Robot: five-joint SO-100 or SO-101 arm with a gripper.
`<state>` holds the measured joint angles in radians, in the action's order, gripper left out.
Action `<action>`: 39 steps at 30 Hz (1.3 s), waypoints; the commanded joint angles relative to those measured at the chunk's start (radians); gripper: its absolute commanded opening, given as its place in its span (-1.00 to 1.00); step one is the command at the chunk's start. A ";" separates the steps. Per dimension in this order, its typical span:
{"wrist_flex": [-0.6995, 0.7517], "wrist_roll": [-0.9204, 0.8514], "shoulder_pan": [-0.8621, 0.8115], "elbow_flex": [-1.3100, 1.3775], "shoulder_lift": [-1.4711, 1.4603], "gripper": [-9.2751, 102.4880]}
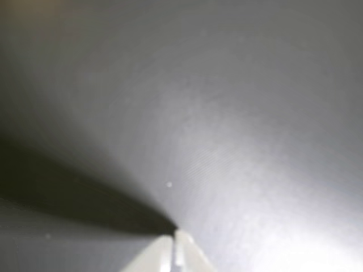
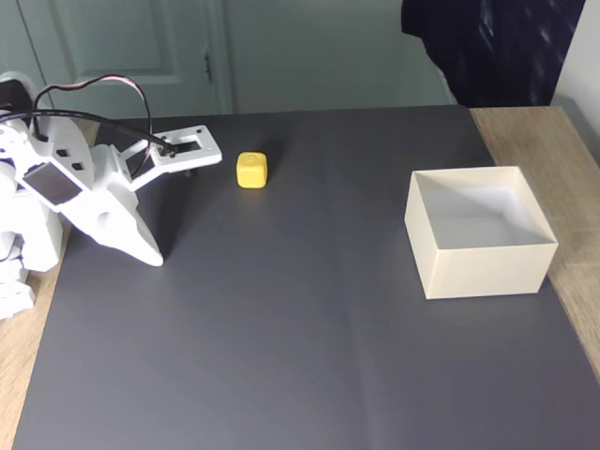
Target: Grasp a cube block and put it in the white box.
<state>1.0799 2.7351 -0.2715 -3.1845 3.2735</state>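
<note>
The yellow cube block sits on the dark mat toward the back, left of centre in the fixed view. The white box stands open-topped at the right, with nothing visible inside it. The white arm is folded at the left edge, and my gripper points down with its tip at the mat, left of and nearer than the cube. In the wrist view the gripper enters from the bottom edge. Its two pale fingers are pressed together with nothing between them, just above bare mat.
A dark grey mat covers most of the wooden table. Black and red cables loop over the arm. A dark cloth hangs behind the table's back right corner. Between cube and box lies bare mat.
</note>
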 commanded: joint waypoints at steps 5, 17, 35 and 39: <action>-0.074 0.091 -0.011 0.009 0.006 -0.83; -0.319 0.104 0.150 0.233 -0.299 -0.84; -0.526 0.035 0.305 0.729 -0.994 -0.82; -0.526 0.025 0.295 0.723 -1.043 -0.74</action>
<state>0.5660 2.7658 0.0199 -2.5050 2.2488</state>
